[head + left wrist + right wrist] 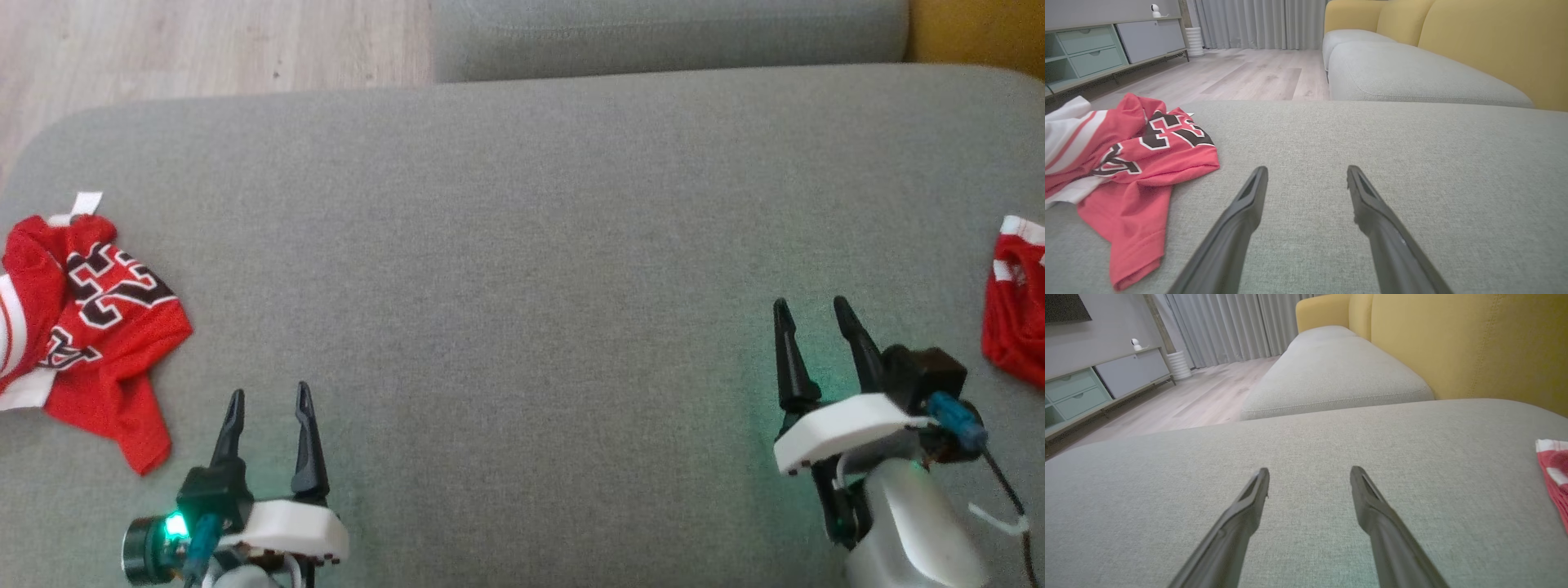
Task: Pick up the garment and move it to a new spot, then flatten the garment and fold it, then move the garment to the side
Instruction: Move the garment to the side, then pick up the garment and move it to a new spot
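A crumpled red garment (98,335) with black-and-white numbers and white trim lies at the left edge of the grey sofa cushion (522,229); the left wrist view has this garment (1139,163) at its left. My left gripper (270,390) hovers open just right of it, with nothing between its fingers (1307,169). A second red-and-white garment (1016,310) lies at the cushion's right edge, also at the right border of the right wrist view (1555,473). My right gripper (811,302) stands open to its left, holding nothing (1310,470).
A second grey cushion (669,33) adjoins the far edge, with the yellow backrest (1474,347) to the right. Wooden floor (1249,73) lies beyond the cushion's far left, with a low cabinet (1106,49) and curtains behind. Bare grey fabric spans the cushion's middle.
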Controlling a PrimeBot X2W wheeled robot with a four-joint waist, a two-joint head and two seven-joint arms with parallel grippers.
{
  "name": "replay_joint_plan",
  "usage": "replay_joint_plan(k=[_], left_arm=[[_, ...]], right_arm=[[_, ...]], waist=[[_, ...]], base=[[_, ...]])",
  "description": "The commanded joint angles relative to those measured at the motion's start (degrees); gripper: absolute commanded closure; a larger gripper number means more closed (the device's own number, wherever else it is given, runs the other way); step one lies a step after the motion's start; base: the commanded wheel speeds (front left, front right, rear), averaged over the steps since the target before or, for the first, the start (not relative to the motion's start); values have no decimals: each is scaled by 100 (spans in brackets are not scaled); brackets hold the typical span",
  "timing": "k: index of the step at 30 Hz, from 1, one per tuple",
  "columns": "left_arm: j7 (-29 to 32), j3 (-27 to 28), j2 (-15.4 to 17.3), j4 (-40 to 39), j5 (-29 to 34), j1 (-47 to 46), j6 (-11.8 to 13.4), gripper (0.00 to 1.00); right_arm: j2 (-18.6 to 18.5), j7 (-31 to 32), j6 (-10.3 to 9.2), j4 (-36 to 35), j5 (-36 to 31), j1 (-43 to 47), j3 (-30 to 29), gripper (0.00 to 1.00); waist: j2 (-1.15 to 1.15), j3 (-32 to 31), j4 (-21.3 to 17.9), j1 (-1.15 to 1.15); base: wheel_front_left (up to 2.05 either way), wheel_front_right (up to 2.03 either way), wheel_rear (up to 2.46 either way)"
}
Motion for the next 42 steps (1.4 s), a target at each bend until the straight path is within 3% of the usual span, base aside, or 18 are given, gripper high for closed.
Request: replay_joint_plan(k=[1, 16, 32, 42], left_arm=[[-47, 144, 35, -159, -63, -47, 63, 0], [-47, 174, 35, -238, -33, 350, 94, 0], [-47, 776, 35, -260, -351, 415, 291, 0], [-47, 1780, 35, -434, -630, 263, -53, 0]], right_arm=[[-11, -63, -4, -194, 29, -4, 180, 0], [-11, -63, -4, -226, 172, 399, 420, 0], [-11, -63, -4, -327, 232, 209, 1457, 0], [-10, -63, -4, -270, 249, -61, 1899, 0]], waist=[[0, -104, 22, 1], [0, -382, 273, 1], [0, -109, 2066, 1], [0, 162, 2030, 1]], base=[[0, 0, 0], [0, 0, 0], [0, 0, 0], [0, 0, 0]])
